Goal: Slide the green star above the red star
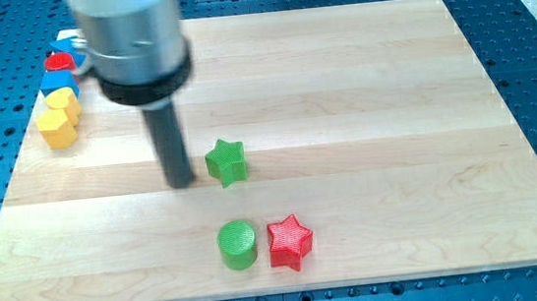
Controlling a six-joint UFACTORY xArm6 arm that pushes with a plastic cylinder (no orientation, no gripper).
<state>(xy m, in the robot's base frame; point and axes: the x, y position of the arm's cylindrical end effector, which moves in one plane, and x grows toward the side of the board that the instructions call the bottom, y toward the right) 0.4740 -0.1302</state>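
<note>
The green star (226,161) lies near the middle of the wooden board. The red star (290,242) lies lower, toward the view's bottom and a little right of the green star. A green cylinder (237,245) stands right beside the red star on its left, touching or nearly so. My tip (182,183) rests on the board just left of the green star, a small gap away from it. The rod rises to a wide dark and silver body at the view's top left.
A cluster of blocks sits at the board's top left corner: two yellow blocks (58,122), two blue blocks (56,82) and a red block (60,61), partly hidden by the arm's body. The board (393,109) lies on a blue perforated table.
</note>
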